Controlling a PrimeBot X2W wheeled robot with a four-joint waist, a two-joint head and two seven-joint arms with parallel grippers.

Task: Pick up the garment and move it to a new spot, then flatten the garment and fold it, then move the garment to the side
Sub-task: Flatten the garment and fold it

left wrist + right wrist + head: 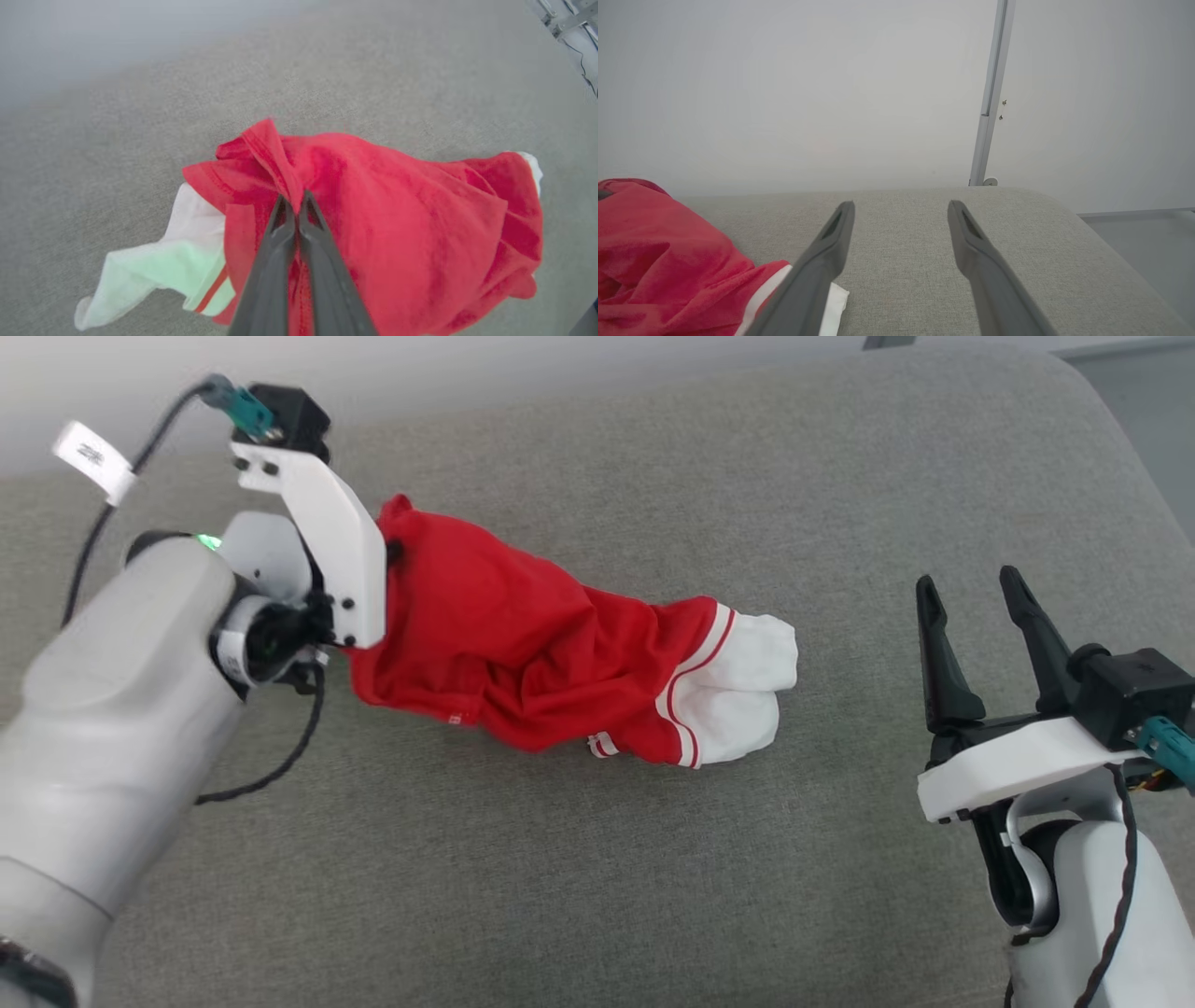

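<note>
Found at centre of head view: shirt [504, 625], red body bunched and creased, with two white sleeves [747, 700] stacked at its right end and striped bands at the seams. Resting on grey cushion [560, 859], left end drawn up into a peak toward upper left of frame.

Clamped on that peak: left hand [293, 198]. Seen shut tight at lower centre of left wrist view, with a red fold pinched between the tips (hem stitching visible just above). Hidden in head view behind white bracket [331, 546] at upper left.

Spread wide and holding nothing: right hand [971, 583]. Placed at right of head view, pointing up the frame, well apart from the sleeves. Seen in right wrist view over bare cushion, with shirt at lower left corner and white sleeve edge partly behind one finger.

Also noted: white tag [93, 457] at upper left of head view; pale pole [992, 93] upright beyond the cushion in right wrist view.
</note>
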